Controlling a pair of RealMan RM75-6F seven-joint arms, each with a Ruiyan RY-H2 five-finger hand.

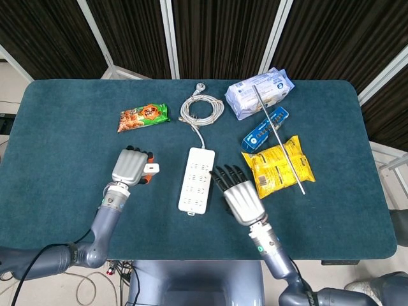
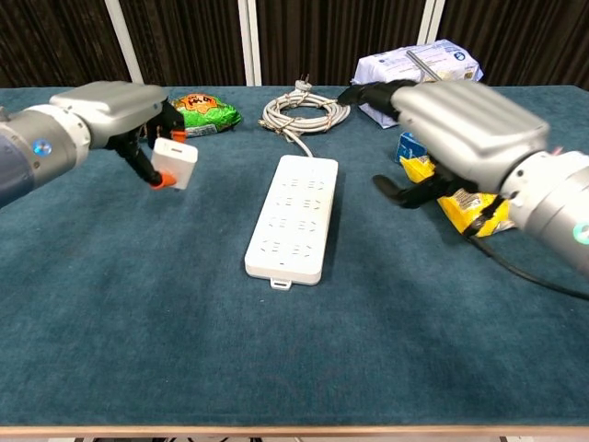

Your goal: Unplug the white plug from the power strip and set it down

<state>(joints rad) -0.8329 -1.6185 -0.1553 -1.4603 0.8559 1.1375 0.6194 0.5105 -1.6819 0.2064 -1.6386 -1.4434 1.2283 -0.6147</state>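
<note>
The left hand [image 1: 131,167] holds the white plug [image 2: 174,163] pinched in its fingers, lifted off the tabletop [image 1: 70,159] toward the left edge, well apart from the power strip [image 1: 197,179]. The strip lies flat near the middle of the tabletop with nothing plugged into it, its cable running to a coil [image 1: 201,108] toward the far edge. The right hand [image 1: 239,196] hovers just beside the strip's right side, fingers spread apart and holding nothing. Toward the right edge lie a yellow packet [image 1: 278,166], a blue box [image 1: 264,129], a white pack [image 1: 259,91] and a metal rod [image 1: 278,138] across them. A snack bag [image 1: 143,116] lies near the far left.
</note>
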